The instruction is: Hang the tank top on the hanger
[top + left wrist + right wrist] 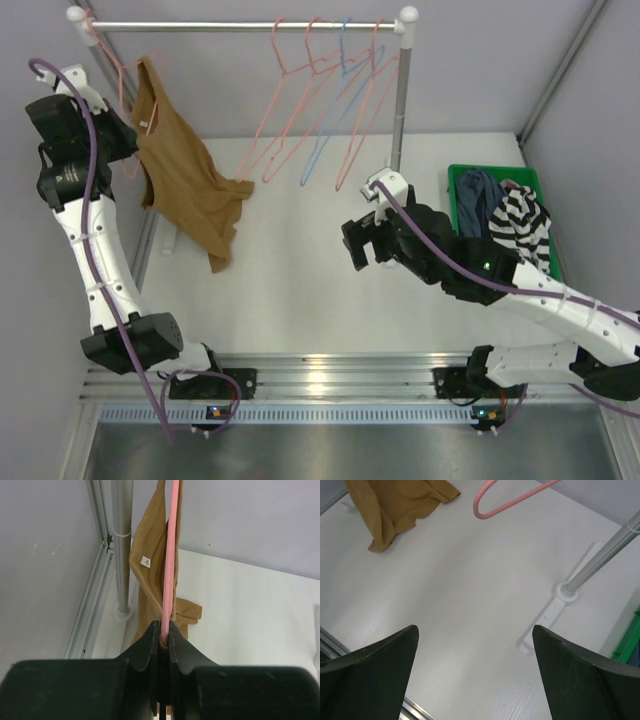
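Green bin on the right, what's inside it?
The green bin holds a dark blue-grey garment on the left and a black-and-white striped garment on the right. Anything beneath them, including the bin's floor, is covered.

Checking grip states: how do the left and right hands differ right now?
Left hand is shut on the pink hanger, tank top hanging alongside; right hand is open, holding nothing. Left hand is up by the rack post; right hand hovers over the table. Both are black.
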Action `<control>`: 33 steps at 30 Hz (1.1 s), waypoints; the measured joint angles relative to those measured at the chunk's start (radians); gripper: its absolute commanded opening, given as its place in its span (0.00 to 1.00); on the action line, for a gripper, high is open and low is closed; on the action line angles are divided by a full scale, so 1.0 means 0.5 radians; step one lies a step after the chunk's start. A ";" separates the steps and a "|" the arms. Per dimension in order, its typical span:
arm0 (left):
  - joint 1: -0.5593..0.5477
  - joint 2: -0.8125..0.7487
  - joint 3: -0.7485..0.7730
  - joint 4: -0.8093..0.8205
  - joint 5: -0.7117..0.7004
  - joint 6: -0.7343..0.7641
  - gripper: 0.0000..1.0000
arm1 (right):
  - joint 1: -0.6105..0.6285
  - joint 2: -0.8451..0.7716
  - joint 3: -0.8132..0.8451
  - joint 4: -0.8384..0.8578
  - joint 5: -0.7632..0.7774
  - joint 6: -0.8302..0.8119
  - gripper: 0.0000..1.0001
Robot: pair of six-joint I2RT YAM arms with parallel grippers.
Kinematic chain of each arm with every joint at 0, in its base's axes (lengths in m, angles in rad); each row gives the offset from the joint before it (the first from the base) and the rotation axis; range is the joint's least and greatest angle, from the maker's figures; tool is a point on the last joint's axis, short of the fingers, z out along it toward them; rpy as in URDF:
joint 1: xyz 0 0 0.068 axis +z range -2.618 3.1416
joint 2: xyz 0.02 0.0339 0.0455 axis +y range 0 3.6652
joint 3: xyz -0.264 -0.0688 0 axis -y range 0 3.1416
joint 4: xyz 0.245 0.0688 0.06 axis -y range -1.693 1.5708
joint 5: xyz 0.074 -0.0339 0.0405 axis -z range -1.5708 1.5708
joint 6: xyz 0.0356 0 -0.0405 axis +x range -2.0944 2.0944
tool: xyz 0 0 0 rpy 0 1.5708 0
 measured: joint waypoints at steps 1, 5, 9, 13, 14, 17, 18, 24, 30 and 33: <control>0.000 0.000 -0.011 0.000 0.000 -0.003 0.06 | 0.000 0.000 0.000 0.002 -0.005 0.000 0.96; 0.000 -0.006 -0.060 0.001 -0.007 -0.011 0.15 | 0.000 0.000 -0.001 0.013 -0.012 -0.001 0.96; 0.000 -0.014 -0.063 0.002 -0.042 -0.021 0.27 | 0.000 0.000 -0.001 0.015 -0.015 -0.001 0.96; 0.001 -0.041 -0.063 0.003 -0.091 -0.037 0.38 | 0.000 0.000 -0.001 0.035 -0.019 -0.001 0.96; 0.001 -0.052 -0.063 0.004 -0.108 -0.040 0.41 | 0.000 0.000 -0.001 0.039 -0.021 -0.001 0.96; 0.002 -0.081 -0.063 0.006 -0.151 -0.047 0.44 | 0.000 0.000 -0.001 0.041 -0.029 0.000 0.96; 0.002 -0.091 -0.063 0.006 -0.169 -0.048 0.45 | 0.000 0.000 -0.001 0.041 -0.032 0.000 0.96; 0.002 -0.131 -0.046 0.005 -0.262 -0.055 0.48 | 0.000 0.000 -0.003 0.041 -0.035 0.005 0.96; 0.002 -0.239 -0.040 0.011 -0.227 -0.125 0.48 | 0.000 -0.002 -0.006 0.040 -0.034 0.008 0.97; 0.002 -0.327 -0.058 0.053 -0.093 -0.216 0.47 | 0.000 -0.005 -0.008 0.040 -0.034 0.016 0.97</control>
